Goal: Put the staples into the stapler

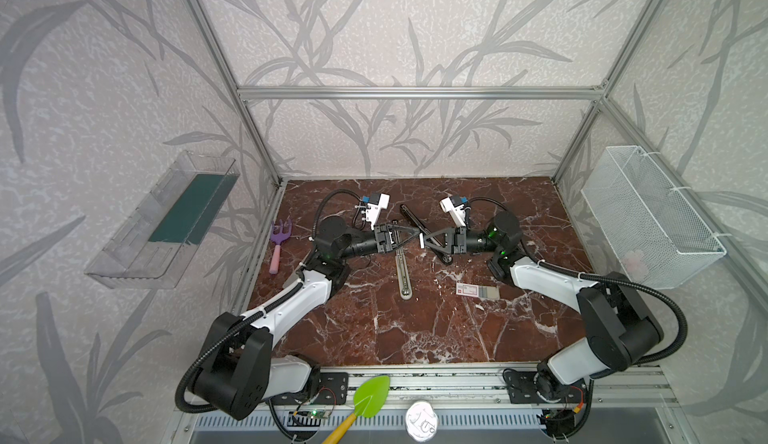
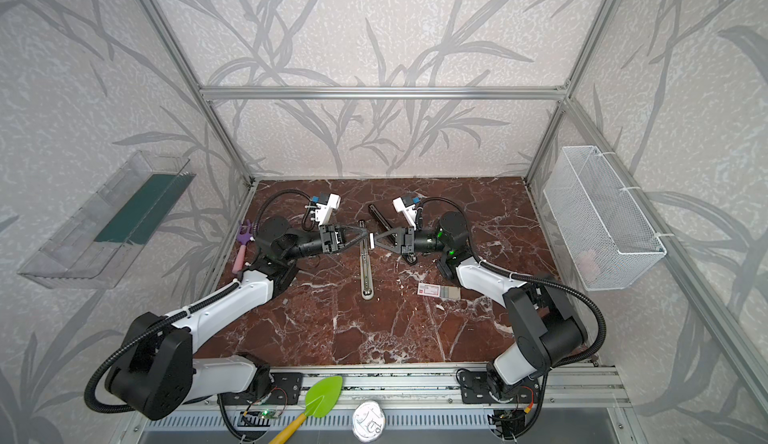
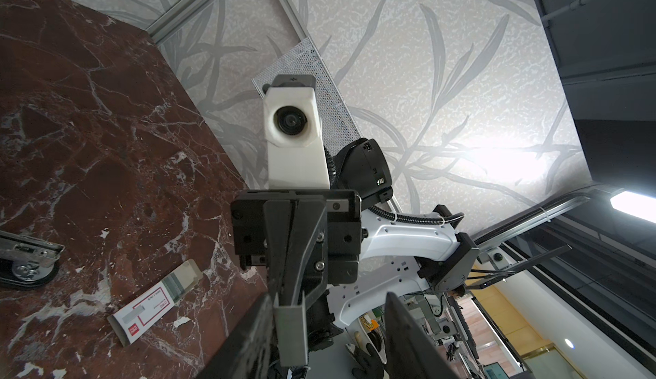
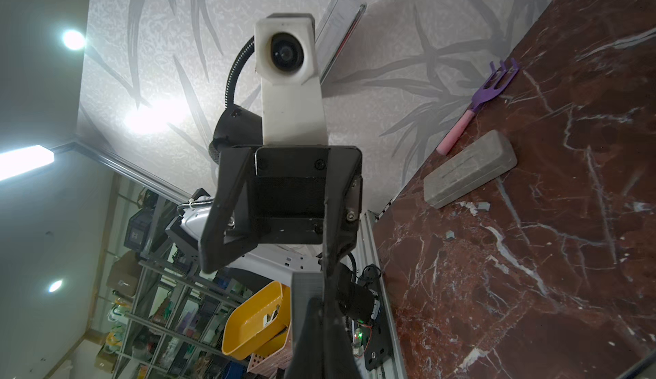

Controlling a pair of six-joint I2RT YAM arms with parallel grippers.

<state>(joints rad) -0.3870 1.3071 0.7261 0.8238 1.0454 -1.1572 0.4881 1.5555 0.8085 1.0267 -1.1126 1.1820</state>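
The stapler [image 1: 411,217] [image 2: 379,216] lies swung open at mid-table. Its black arm slants toward the back and its silver rail [image 1: 402,271] [image 2: 365,271] points at the front; one end of it [image 3: 28,260] shows in the left wrist view. Both grippers meet above it. My right gripper [image 1: 423,241] [image 2: 372,241] [image 4: 319,324] is shut on a grey strip of staples [image 3: 291,334] [image 4: 307,288]. My left gripper [image 1: 417,234] [image 2: 367,236] [image 3: 326,309] stands open around that strip, which lies against one finger [image 3: 248,341]. The white staple box [image 1: 476,291] [image 2: 438,291] [image 3: 156,302], grey staples poking out, lies front right.
A purple-and-pink toy rake [image 1: 277,246] [image 4: 493,86] lies by the left wall, with a grey block [image 4: 472,167] near it. A clear bin [image 1: 166,221] hangs on the left wall and a white wire basket [image 1: 652,217] on the right. A green trowel [image 1: 370,396] rests on the front rail.
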